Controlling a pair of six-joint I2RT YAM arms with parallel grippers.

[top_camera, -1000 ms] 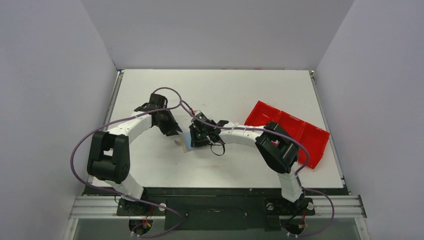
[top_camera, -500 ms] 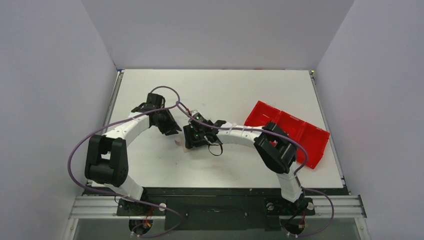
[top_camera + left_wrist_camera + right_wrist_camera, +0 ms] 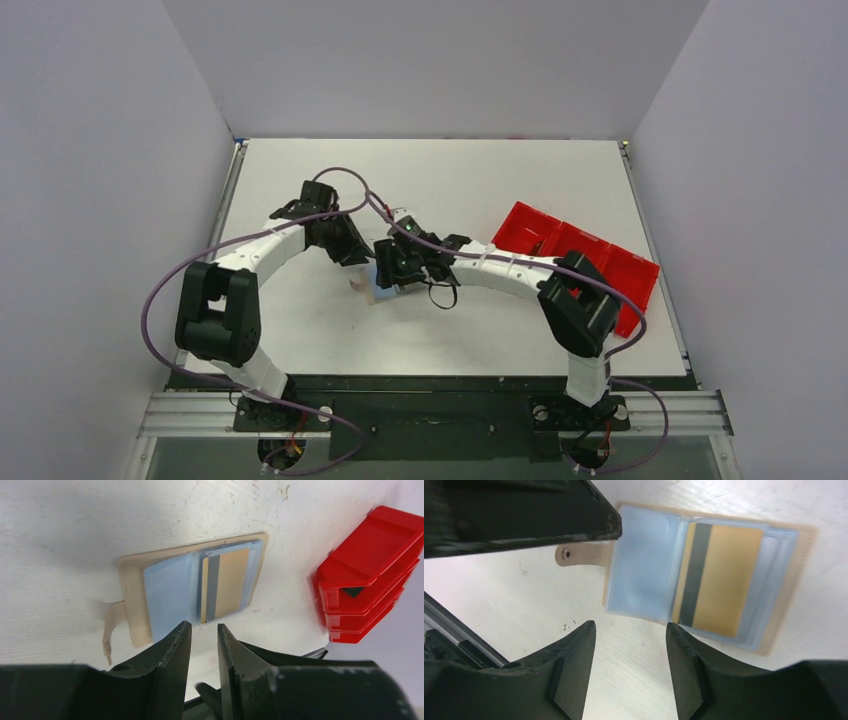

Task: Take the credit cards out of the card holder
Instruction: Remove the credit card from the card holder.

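Note:
The tan card holder (image 3: 167,597) lies open and flat on the white table, its light-blue plastic sleeves facing up. A gold credit card (image 3: 227,582) with a dark stripe sits in the right-hand sleeves; any others are hidden under the plastic. My left gripper (image 3: 202,630) hovers at the holder's near edge, jaws a narrow gap apart with nothing between them. In the right wrist view the holder (image 3: 641,570) and gold card (image 3: 724,580) lie just beyond my right gripper (image 3: 630,630), which is open and empty. From above, both grippers crowd the holder (image 3: 372,291).
A red compartment tray (image 3: 590,255) stands on the right side of the table, also visible as the red tray (image 3: 370,575). The holder's strap with a snap (image 3: 579,555) sticks out sideways. A left finger (image 3: 524,510) overhangs the holder's corner.
My right gripper has gone from shut to open over the holder, and its elbow has swung right. The left arm shifted slightly; the holder stays flat on the table.

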